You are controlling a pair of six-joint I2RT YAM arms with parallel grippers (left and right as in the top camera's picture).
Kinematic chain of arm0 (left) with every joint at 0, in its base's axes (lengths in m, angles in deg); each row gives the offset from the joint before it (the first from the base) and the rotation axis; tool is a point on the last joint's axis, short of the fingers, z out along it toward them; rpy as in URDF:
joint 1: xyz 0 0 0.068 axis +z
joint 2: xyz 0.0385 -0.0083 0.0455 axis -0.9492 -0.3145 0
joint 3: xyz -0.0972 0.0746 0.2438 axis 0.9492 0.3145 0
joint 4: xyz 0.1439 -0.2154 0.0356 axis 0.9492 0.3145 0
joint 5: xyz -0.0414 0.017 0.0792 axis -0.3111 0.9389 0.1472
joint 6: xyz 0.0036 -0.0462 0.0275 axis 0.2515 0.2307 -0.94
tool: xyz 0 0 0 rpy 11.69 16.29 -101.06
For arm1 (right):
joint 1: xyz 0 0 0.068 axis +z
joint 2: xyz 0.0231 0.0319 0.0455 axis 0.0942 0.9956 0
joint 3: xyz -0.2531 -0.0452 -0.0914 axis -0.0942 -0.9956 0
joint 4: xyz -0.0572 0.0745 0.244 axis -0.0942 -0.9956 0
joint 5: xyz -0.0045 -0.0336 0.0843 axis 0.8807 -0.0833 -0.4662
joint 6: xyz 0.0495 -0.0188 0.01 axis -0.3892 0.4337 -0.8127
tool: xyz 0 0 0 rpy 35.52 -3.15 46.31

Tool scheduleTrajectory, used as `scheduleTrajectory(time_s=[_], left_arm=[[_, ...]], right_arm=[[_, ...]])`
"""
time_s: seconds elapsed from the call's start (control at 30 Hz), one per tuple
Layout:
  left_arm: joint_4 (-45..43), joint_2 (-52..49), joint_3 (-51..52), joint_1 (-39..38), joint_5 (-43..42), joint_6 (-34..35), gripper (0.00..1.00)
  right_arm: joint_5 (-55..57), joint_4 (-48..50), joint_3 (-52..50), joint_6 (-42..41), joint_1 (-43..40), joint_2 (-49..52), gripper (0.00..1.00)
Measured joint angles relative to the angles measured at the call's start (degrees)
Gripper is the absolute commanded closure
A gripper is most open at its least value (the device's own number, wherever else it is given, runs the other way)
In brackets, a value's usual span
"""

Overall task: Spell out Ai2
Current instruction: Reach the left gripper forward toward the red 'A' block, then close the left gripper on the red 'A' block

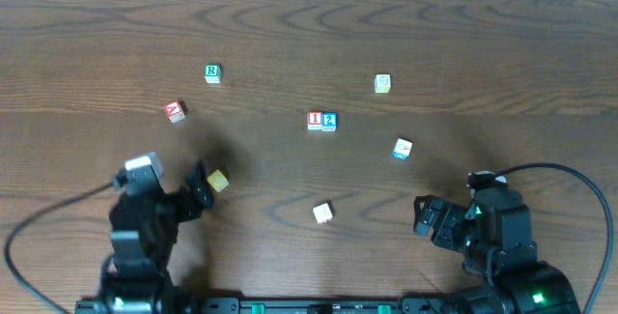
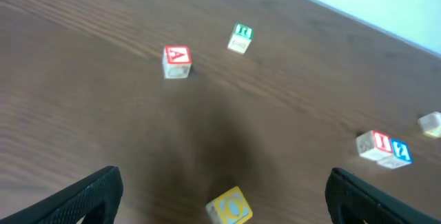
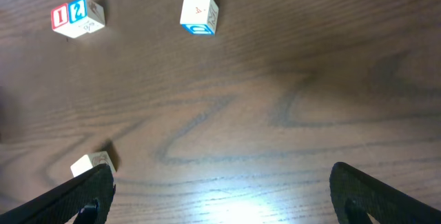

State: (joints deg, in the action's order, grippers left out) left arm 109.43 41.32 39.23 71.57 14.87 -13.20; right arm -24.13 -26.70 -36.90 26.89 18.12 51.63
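Dark wood-grain surface point(image 1: 483, 24) spreads under both my arms. My left tool point(image 2: 224, 174) hovers with its fingers wide apart, a yellow block point(image 2: 229, 207) lying between them on the wood. My right tool point(image 3: 222, 171) is spread just as wide, gripping nothing. The red A block point(image 1: 174, 111) sits alone on my left, well apart from the red I block point(image 1: 315, 121) and blue 2 block point(image 1: 329, 121), which touch side by side mid-surface.

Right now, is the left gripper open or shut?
The left gripper is open: its fingers stand far apart in the wrist view, nothing held between them.
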Motion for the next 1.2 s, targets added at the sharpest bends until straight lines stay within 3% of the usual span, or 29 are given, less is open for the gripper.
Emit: scheduleTrajectory(time_s=[0.27, 0.6, 0.73, 0.93, 1.2], left_arm=[[13.6, -22.84, -22.84, 0.0, 8.41, -4.04, 0.05], [15.3, -50.18, -40.61, 0.37, 11.5, -9.53, 0.05], [17.31, -59.8, -43.52, 2.05, 11.41, -15.82, 0.05], [17.03, -69.09, -44.02, 3.37, 10.47, -31.19, 0.05], [3.72, -75.28, -44.13, 3.48, 9.64, -48.09, 0.05]], right_arm=[[-0.07, -0.02, -0.13, -0.02, 0.0, 0.0, 0.01], [-0.07, -0.02, -0.15, -0.02, 0.0, 0.02, 0.01], [-0.09, -0.04, -0.15, -0.02, 0.0, 0.0, 0.01], [-0.09, -0.02, -0.15, -0.02, 0.0, 0.0, 0.01], [-0.13, -0.02, -0.15, -0.02, 0.0, 0.0, 0.01]])
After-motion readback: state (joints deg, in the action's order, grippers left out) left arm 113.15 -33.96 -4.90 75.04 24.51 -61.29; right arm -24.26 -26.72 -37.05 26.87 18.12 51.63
